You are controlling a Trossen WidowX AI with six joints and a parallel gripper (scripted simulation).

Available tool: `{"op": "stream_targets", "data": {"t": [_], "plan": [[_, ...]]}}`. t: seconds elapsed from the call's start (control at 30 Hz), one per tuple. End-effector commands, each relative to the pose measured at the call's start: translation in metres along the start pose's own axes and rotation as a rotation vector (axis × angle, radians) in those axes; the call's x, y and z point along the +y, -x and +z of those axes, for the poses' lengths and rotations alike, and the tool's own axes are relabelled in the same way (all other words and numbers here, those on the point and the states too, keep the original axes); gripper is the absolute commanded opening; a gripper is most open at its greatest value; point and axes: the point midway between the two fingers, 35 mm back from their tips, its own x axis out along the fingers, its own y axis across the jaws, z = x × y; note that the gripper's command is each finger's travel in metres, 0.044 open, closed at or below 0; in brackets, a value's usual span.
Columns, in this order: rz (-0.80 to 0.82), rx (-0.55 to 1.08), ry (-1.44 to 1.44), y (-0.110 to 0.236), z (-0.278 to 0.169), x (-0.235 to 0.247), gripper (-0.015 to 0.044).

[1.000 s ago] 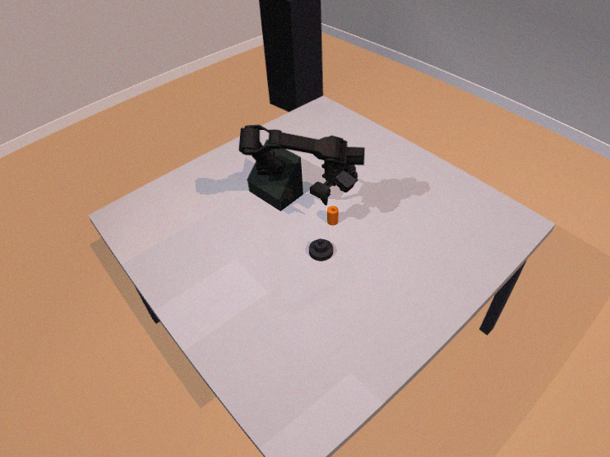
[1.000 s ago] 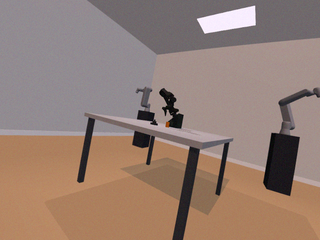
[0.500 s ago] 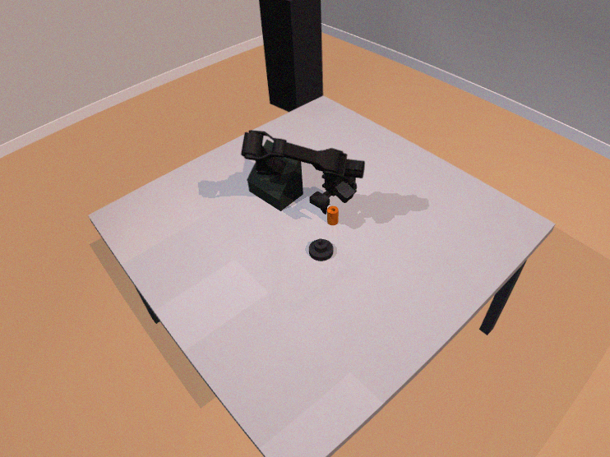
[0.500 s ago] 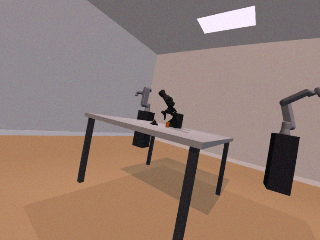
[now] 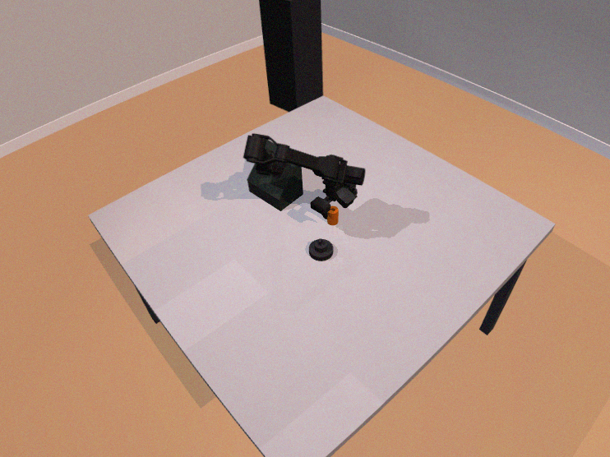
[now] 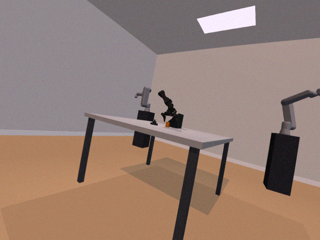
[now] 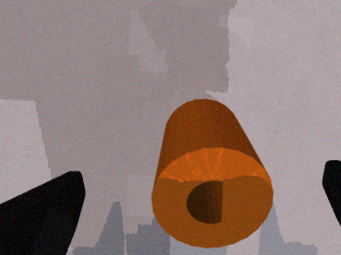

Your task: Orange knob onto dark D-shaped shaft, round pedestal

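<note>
The orange knob [image 5: 332, 215] [image 6: 167, 124] [image 7: 210, 179] stands upright on the white table [image 5: 407, 253]. In the wrist view its top face shows a dark D-shaped hole with the flat side on the right. My gripper [image 5: 333, 204] [image 7: 204, 179] is open and low over the knob, one dark finger on each side and apart from it. The round dark pedestal [image 5: 321, 249] [image 6: 154, 122] with its short shaft stands a little nearer the camera than the knob in the top view. The shaft's flat side does not show.
The arm's dark base [image 5: 274, 185] stands behind the knob. A tall black pillar [image 5: 290, 44] stands past the table's far corner. Another pillar [image 6: 280, 164] with a grey arm stands off to the right.
</note>
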Motion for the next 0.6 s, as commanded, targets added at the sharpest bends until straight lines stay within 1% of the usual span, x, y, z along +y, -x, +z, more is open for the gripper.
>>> {"op": "stream_targets", "data": {"t": [0.0, 0.57], "plan": [[-0.004, 0.004, 0.007, -0.007, -0.002, -0.001, 0.0440], [-0.008, 0.004, 0.007, -0.034, -0.003, -0.002, 0.0440]]}}
